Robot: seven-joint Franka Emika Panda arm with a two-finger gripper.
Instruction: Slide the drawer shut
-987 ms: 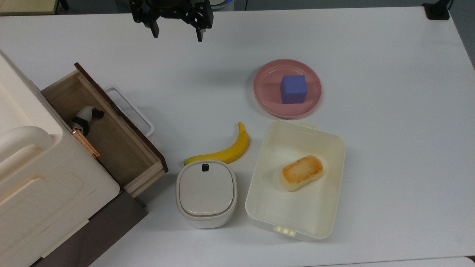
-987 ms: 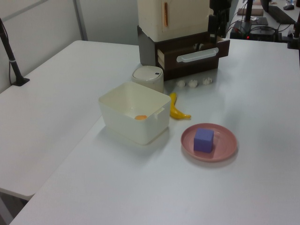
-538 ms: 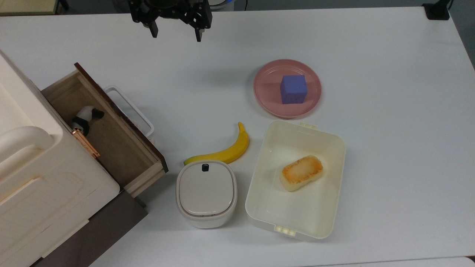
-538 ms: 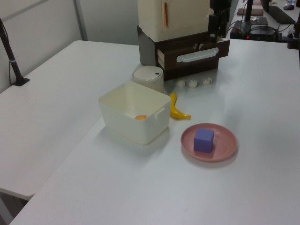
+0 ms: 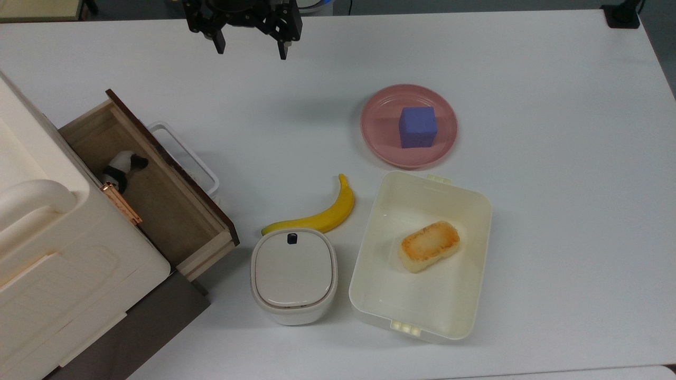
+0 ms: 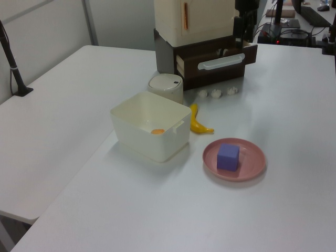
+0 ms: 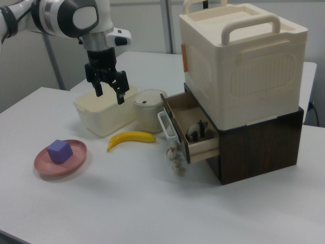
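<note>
Gripper point(image 5: 249, 51): fingers spread wide, nothing held; hung above bare table, well apart from target.
Drawer point(image 5: 153, 195): pulled out at 8 o'clock from gripper in top view; front panel exposed for pushing.
Handle point(image 7: 167, 126): untouched.
Banana point(image 5: 319, 214): beside drawer, outside closing path.

Drawer point(image 5: 148, 190) pulled out at frame left, small black-and-white figure point(image 5: 122, 166) inside. Gripper point(image 5: 249, 51) at top edge, fingers spread (well apart from drawer). Banana point(image 5: 317, 214) just above the lidded container point(image 5: 293, 274), centre.
</note>
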